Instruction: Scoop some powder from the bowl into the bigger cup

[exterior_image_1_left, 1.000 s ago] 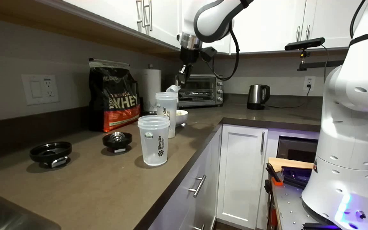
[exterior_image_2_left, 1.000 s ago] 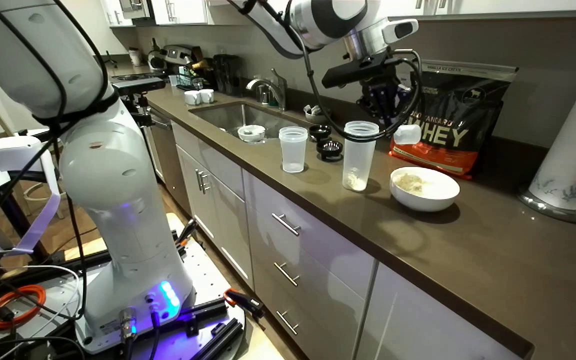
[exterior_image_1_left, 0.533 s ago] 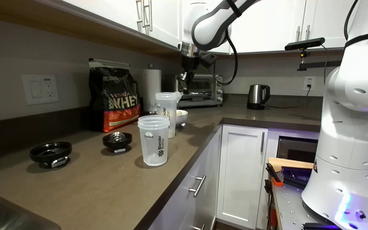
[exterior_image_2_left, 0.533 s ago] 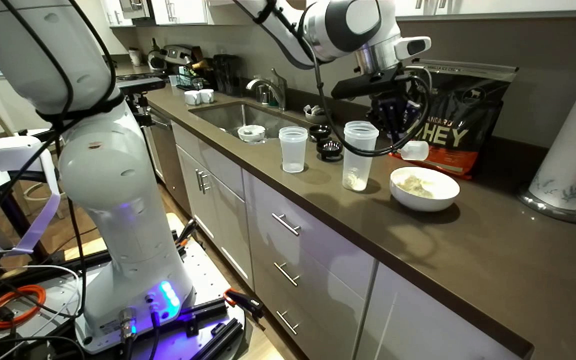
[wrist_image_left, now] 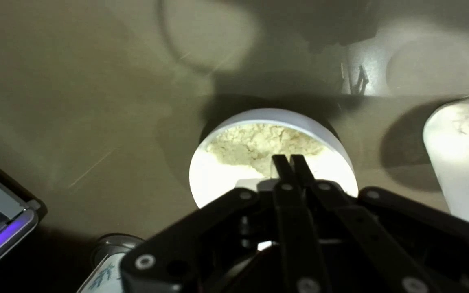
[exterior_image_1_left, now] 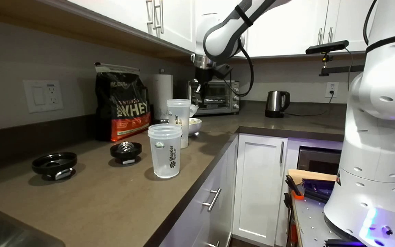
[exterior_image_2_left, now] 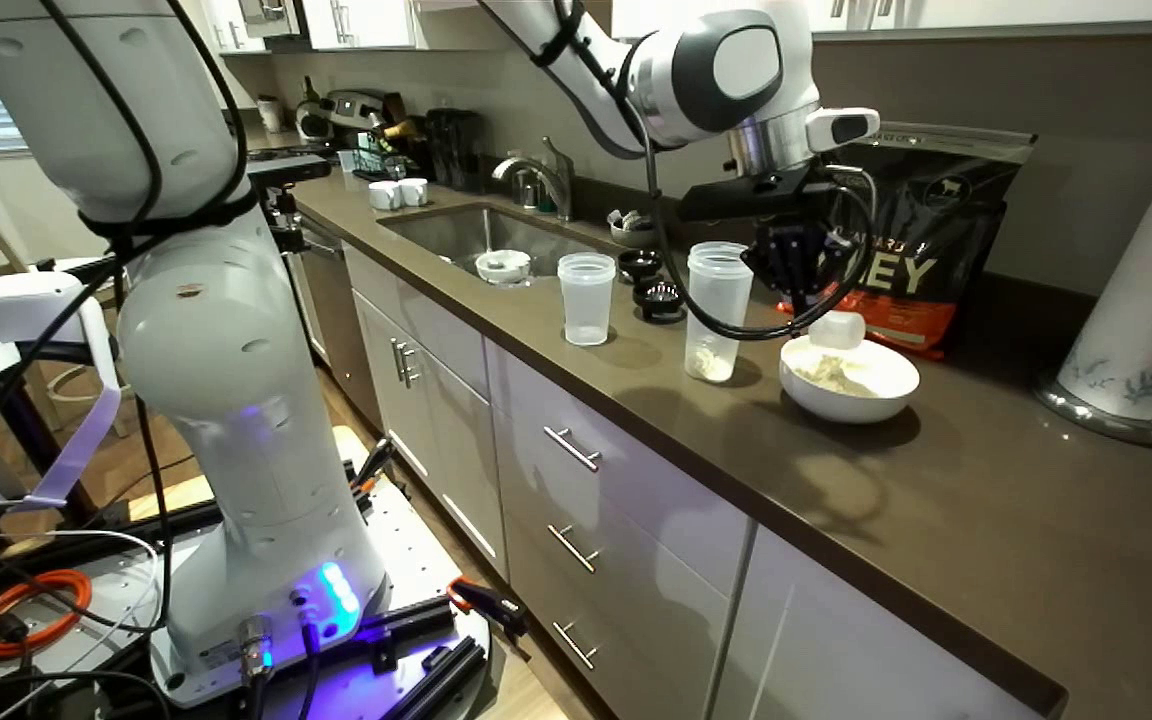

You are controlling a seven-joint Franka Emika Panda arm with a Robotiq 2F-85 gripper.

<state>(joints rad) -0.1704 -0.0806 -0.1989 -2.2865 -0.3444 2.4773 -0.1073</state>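
Observation:
My gripper (exterior_image_2_left: pixel 814 298) is shut on a white scoop (exterior_image_2_left: pixel 837 330). The scoop hangs just above the back part of the white bowl (exterior_image_2_left: pixel 851 408), which holds pale powder (exterior_image_2_left: pixel 831 374). I cannot tell whether the scoop holds powder. The bigger cup (exterior_image_2_left: pixel 721 310), tall and frosted, stands upright beside the bowl with some powder at its bottom. In an exterior view the bigger cup (exterior_image_1_left: pixel 183 120) partly hides the scoop (exterior_image_1_left: pixel 193 109) and bowl (exterior_image_1_left: pixel 195 127). In the wrist view the fingertips (wrist_image_left: pixel 287 158) are over the bowl (wrist_image_left: pixel 275 115); the scoop is mostly hidden.
A shorter frosted cup (exterior_image_2_left: pixel 587 300) and black lids (exterior_image_1_left: pixel 126 151) stand on the counter. A large black whey bag (exterior_image_2_left: pixel 926 230) stands behind the bowl, close to the gripper. A paper towel roll (exterior_image_2_left: pixel 1141 300) and toaster oven (exterior_image_1_left: pixel 214 97) are farther along.
My gripper with the scoop has moved down and slightly away from the bigger cup, bringing the scoop to just above the bowl. The cups and the bowl have stayed in place.

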